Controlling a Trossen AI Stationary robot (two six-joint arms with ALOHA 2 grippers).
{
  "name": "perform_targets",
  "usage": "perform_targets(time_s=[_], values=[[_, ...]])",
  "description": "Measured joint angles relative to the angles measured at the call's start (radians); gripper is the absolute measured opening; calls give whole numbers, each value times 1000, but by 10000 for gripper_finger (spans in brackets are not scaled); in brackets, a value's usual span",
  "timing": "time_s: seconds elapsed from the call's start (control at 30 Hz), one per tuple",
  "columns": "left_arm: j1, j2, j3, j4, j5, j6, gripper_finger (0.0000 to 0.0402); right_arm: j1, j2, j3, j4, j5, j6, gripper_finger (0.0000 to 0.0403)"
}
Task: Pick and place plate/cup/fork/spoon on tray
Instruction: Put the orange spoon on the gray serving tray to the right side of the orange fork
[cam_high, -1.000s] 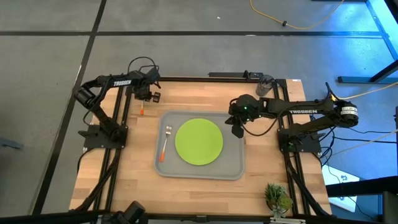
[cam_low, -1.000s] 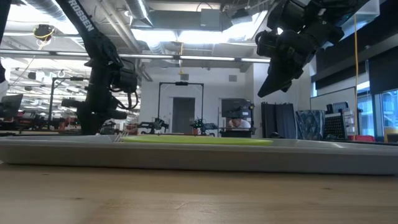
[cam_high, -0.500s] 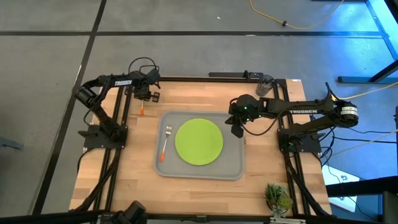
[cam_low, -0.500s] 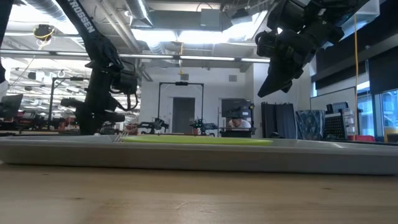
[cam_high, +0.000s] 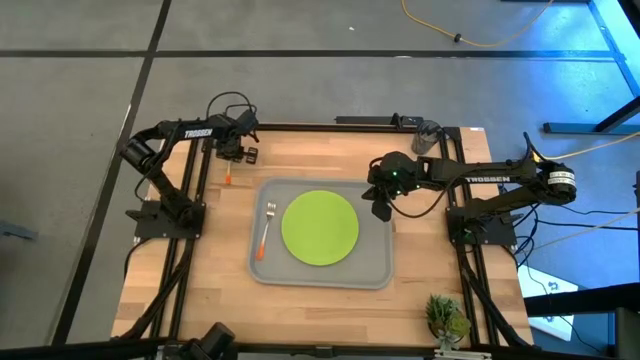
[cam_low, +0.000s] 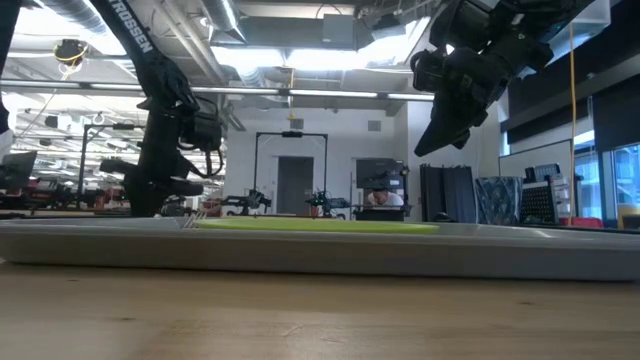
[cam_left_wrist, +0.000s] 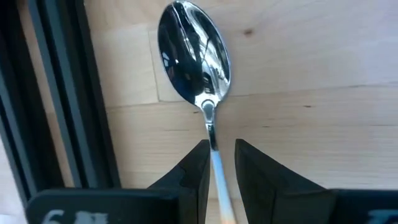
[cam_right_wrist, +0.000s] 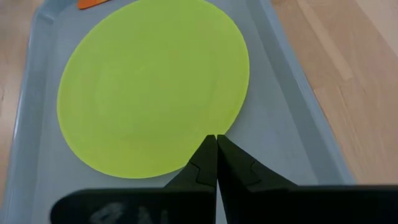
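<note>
The spoon (cam_left_wrist: 194, 53) lies on the wood at the table's far left, its orange handle (cam_high: 229, 178) pointing toward the near edge. My left gripper (cam_left_wrist: 221, 155) points down over it, open, one finger on each side of the spoon's neck. The lime-green plate (cam_high: 320, 227) and the fork (cam_high: 266, 228) lie on the grey tray (cam_high: 380, 270). My right gripper (cam_right_wrist: 216, 140) hangs shut above the tray's far right part, just past the plate's rim, holding nothing. The dark cup (cam_high: 429, 135) stands at the table's far right edge. My left gripper comes at the spoon from above with its fingers (cam_left_wrist: 198, 163) on either side of the thin neck (cam_left_wrist: 210, 127), just behind the bowl. The neck runs close along one finger; whether it touches, I cannot tell. The spoon lies flat on the table.
A dark frame rail (cam_left_wrist: 56, 93) runs close beside the spoon. A small potted plant (cam_high: 447, 318) stands at the table's near right corner. Bare wood lies between the spoon and the tray's left rim (cam_high: 252, 250).
</note>
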Motion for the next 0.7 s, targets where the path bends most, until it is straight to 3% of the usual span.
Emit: perform_targets(time_s=[0.23, 0.47, 0.7], values=[[0, 0, 0, -3, 13, 56, 68, 0, 0, 0, 0, -1, 0, 6], [-30, -2, 0, -20, 126, 316, 68, 0, 0, 0, 0, -2, -3, 6], [-145, -3, 0, -27, 127, 609, 68, 0, 0, 0, 0, -2, -4, 6]])
